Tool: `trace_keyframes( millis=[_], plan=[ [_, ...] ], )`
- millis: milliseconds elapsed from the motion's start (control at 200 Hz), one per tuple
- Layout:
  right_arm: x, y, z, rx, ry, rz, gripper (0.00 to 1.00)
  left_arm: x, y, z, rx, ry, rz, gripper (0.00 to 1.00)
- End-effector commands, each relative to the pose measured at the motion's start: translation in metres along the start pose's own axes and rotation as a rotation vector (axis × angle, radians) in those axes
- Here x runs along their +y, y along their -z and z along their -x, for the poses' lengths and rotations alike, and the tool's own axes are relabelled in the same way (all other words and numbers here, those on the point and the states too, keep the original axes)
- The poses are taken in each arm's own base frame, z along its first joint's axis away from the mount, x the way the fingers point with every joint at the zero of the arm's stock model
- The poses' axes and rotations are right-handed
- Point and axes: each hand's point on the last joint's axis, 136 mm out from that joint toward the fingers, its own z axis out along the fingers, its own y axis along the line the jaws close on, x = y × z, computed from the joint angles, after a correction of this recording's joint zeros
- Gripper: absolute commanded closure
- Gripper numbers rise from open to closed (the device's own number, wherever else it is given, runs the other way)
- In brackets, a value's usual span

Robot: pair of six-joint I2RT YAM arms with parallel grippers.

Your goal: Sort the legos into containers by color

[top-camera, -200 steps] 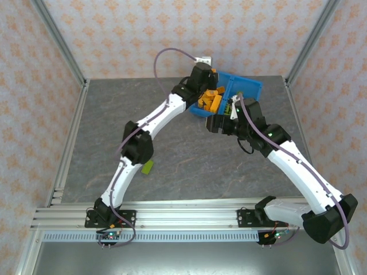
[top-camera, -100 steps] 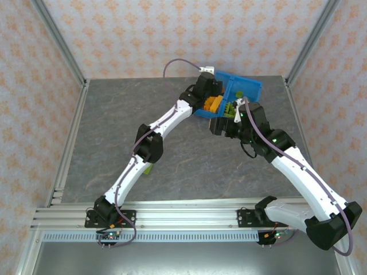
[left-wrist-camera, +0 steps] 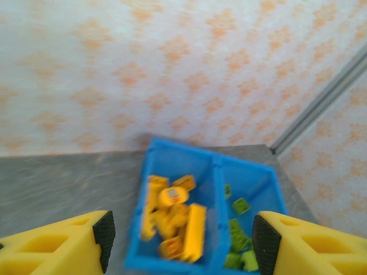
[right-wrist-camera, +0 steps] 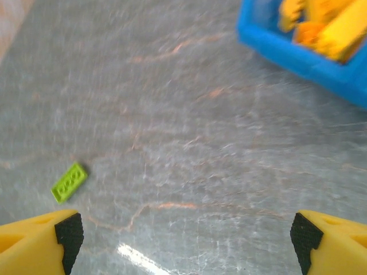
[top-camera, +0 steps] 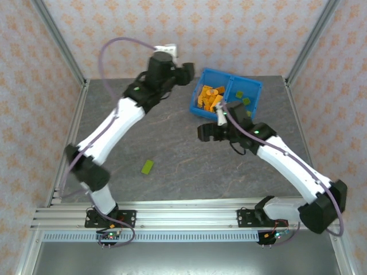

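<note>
1 lime green brick [top-camera: 148, 167] lies on the table [top-camera: 172, 143], well apart from the blue bin [top-camera: 195, 109], off its near left corner; the bin's left half holds orange bricks [top-camera: 209, 98], its right half green bricks [top-camera: 245, 98]. The right gripper [right-wrist-camera: 183, 235], spread and empty, hangs just before the bin, facing that brick; the left gripper [left-wrist-camera: 182, 232], likewise spread, hovers beside the bin's left side. Best lower the right one with fingers across the brick's 2 long sides, then pinch low
</note>
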Motion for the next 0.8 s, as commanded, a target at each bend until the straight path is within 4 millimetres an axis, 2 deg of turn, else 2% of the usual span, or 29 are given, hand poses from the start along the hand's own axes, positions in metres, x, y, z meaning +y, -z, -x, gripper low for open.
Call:
trace_keyframes(
  millis=[0, 25, 80, 160, 225, 330, 420, 530, 676, 796],
  plan=[
    [0.055, -0.025, -0.012, 0.066, 0.227, 0.118, 0.05, 0.085, 0.037, -0.07, 0.231, -0.061, 0.242, 0.32],
    [0.066, -0.033, -0.016, 0.086, 0.265, 0.13, 0.05, 0.102, 0.048, -0.08, 0.265, -0.071, 0.289, 0.32],
    [0.088, -0.055, -0.026, 0.126, 0.3, 0.148, 0.05, 0.135, 0.083, -0.091, 0.301, -0.079, 0.387, 0.31],
    [0.11, -0.088, -0.032, 0.177, 0.232, 0.13, 0.05, 0.175, 0.13, -0.108, 0.337, -0.082, 0.514, 0.29],
    [0.113, -0.118, -0.037, 0.222, 0.102, 0.05, 0.06, 0.201, 0.164, -0.119, 0.332, -0.09, 0.611, 0.26],
    [0.118, -0.15, -0.064, 0.339, -0.049, -0.069, 0.08, 0.229, 0.206, -0.128, 0.261, -0.112, 0.737, 0.15],
    [0.122, -0.161, -0.08, 0.389, -0.022, -0.195, 0.05, 0.237, 0.227, -0.136, 0.199, -0.103, 0.756, 0.09],
    [0.125, -0.173, -0.098, 0.45, 0.016, -0.316, 0.01, 0.237, 0.244, -0.141, 0.168, -0.139, 0.729, 0.03],
    [0.138, -0.19, -0.115, 0.504, 0.035, -0.337, 0.01, 0.238, 0.269, -0.144, 0.158, -0.198, 0.719, 0.0],
    [0.146, -0.205, -0.124, 0.541, 0.042, -0.328, 0.01, 0.222, 0.276, -0.151, 0.141, -0.233, 0.59, 0.0]
  ],
)
